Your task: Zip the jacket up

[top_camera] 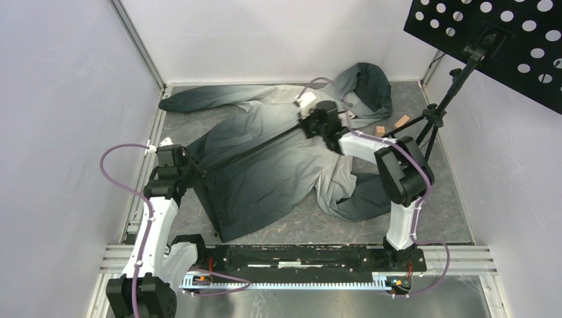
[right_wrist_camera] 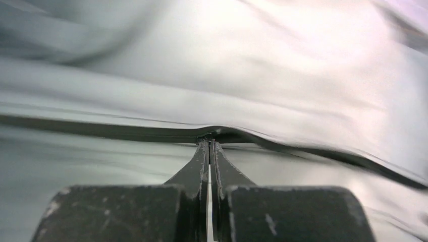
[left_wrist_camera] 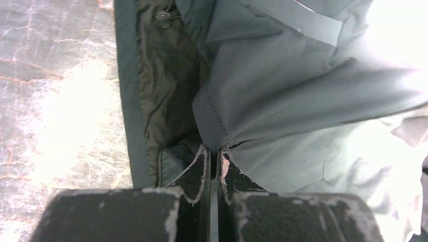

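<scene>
Probably a robotics lab cell: plain white walls (top_camera: 59, 99), aluminium rail (top_camera: 477, 262), tripod (top_camera: 434, 116) holding perforated black board (top_camera: 504, 40)

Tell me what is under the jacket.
Only the grey mottled table shows, all around the jacket. Where the left gripper pinches the hem, dark lining shows inside. Anything beneath the fabric is covered.

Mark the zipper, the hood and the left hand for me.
zipper (top_camera: 255, 149), top view, middle of the dark line.
hood (top_camera: 371, 83), top view, its dark outer fabric.
left hand (left_wrist_camera: 212, 153), left wrist view, midway between its fingertips.
</scene>
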### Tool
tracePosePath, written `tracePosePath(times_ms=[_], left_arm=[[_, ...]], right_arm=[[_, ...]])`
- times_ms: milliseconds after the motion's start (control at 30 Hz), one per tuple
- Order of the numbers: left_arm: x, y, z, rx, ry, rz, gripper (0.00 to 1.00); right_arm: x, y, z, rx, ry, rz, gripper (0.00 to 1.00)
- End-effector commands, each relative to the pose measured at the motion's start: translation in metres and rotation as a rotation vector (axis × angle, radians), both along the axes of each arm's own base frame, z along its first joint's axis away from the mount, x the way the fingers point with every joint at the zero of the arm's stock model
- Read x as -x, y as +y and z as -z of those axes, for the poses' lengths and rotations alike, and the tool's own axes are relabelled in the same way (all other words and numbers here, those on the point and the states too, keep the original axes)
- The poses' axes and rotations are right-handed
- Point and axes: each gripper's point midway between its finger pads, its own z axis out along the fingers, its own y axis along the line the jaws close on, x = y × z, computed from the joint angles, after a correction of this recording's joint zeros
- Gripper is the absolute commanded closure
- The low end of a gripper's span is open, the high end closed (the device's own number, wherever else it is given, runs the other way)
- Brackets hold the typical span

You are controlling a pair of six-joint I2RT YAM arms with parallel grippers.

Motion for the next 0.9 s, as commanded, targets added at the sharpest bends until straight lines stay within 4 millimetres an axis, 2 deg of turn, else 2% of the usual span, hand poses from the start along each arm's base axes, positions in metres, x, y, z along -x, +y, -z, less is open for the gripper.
tracePosePath(times_ms=[0, 67, 200, 367, 600, 733, 767, 800, 833, 867], left_arm=[[0.003, 0.029, 0.000, 0.000, 0.014, -0.148, 0.98], [0.001, 0.032, 0.001, -0.007, 0.009, -0.145, 0.98], [-0.003, 0.030, -0.001, 0.006, -0.002, -0.136, 0.98], [-0.002, 0.028, 0.001, -0.003, 0.004, -0.112, 0.98], [-0.012, 0.014, 0.002, 0.058, -0.044, -0.054, 0.98], [-0.014, 0.016, -0.003, 0.033, -0.053, -0.039, 0.98], [-0.014, 0.017, -0.003, 0.026, -0.053, -0.041, 0.98], [-0.014, 0.019, -0.004, 0.017, -0.055, -0.048, 0.98], [-0.013, 0.020, -0.006, 0.013, -0.057, -0.050, 0.98], [-0.012, 0.026, -0.007, -0.010, -0.054, -0.075, 0.95]], right_arm=[[-0.084, -0.200, -0.035, 0.200, -0.123, 0.486, 1.00], [-0.093, -0.229, -0.047, 0.191, -0.151, 0.522, 1.00], [-0.115, -0.254, -0.058, 0.247, -0.193, 0.550, 1.00], [-0.148, -0.287, -0.048, 0.348, -0.169, 0.636, 1.00], [-0.151, -0.270, -0.058, 0.308, -0.192, 0.594, 1.00], [-0.144, -0.262, -0.064, 0.365, -0.198, 0.580, 0.96], [-0.142, -0.262, -0.064, 0.378, -0.197, 0.585, 0.92], [-0.139, -0.259, -0.066, 0.392, -0.195, 0.582, 0.81], [-0.136, -0.258, -0.069, 0.409, -0.194, 0.591, 0.65], [-0.132, -0.257, -0.073, 0.429, -0.194, 0.607, 0.44]])
